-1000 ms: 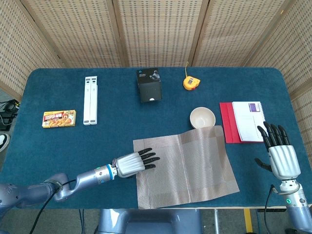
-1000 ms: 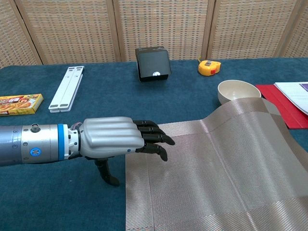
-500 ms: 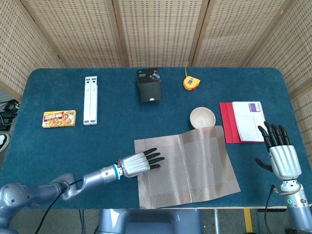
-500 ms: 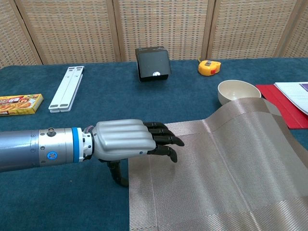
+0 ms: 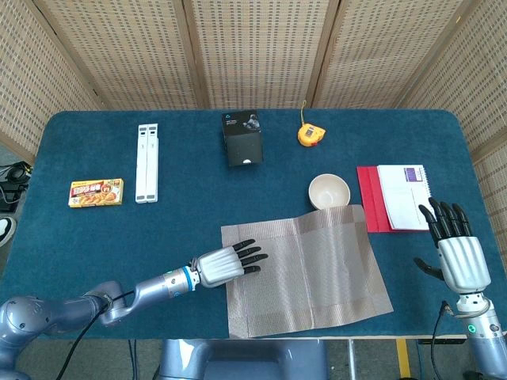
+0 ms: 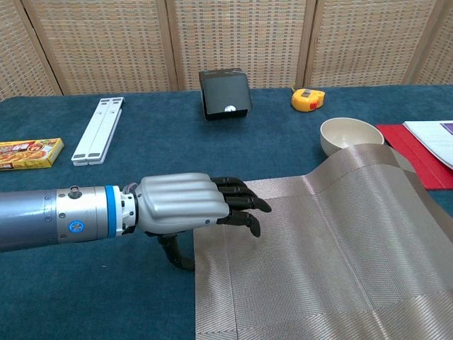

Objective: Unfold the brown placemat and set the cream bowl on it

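On the table (image 5: 95, 150):
Placemat (image 5: 317, 273): unfolded, far corner riding up against bowl (image 5: 329, 191).
Left hand (image 5: 225, 264): flat, fingers on placemat's left edge.
Right hand (image 5: 455, 249): spread, holding nothing.

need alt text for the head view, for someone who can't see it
A brown placemat lies unfolded on a blue table, the robot's left hand over its left edge, and a cream bowl at its far right corner. The right hand is open at the right, near a notebook.
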Robot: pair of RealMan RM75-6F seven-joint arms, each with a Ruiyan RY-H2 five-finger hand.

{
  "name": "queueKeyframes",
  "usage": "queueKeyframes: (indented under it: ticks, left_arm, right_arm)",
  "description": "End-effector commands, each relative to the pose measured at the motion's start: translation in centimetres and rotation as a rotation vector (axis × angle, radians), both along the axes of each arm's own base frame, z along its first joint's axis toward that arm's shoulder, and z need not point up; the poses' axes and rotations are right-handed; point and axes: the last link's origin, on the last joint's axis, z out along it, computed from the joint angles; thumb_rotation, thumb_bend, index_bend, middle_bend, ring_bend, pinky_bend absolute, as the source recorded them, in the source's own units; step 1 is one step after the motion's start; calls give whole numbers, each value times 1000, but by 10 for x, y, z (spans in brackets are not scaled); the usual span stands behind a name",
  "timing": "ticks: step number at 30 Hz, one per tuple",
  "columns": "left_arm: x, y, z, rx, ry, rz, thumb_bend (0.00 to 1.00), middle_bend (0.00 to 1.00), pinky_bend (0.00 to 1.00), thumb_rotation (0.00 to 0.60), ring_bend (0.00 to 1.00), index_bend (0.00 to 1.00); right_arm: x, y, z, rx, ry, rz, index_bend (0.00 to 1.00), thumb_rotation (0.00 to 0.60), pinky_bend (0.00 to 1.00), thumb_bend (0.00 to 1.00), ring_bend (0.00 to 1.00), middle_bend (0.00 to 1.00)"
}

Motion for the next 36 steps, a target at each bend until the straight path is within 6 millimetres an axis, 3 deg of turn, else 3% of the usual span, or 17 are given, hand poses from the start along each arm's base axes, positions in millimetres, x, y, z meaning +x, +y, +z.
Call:
queueKeyframes:
  ticks: [1,17,29,36]
  left_arm:
    - [3,1,1,3,-12,2,433,0,0,600,0,201]
    - [6,1,-3,9,-21,16,437,0,0,600,0,247]
    - [6,1,-6,9,-26,35,467,0,0,600,0,400]
    - [6,0,-8,4,-24,42,490,0,0,600,0,543]
  right_arm:
    - [0,0,0,0,-1,1,23,600,0,0,0,0]
    - [2,1,1,4,-4,12,30,600,0,0,0,0]
    - [4,2,1,9,-9,20,33,600,0,0,0,0]
    - [4,3,1,11,-11,24,34,600,0,0,0,0]
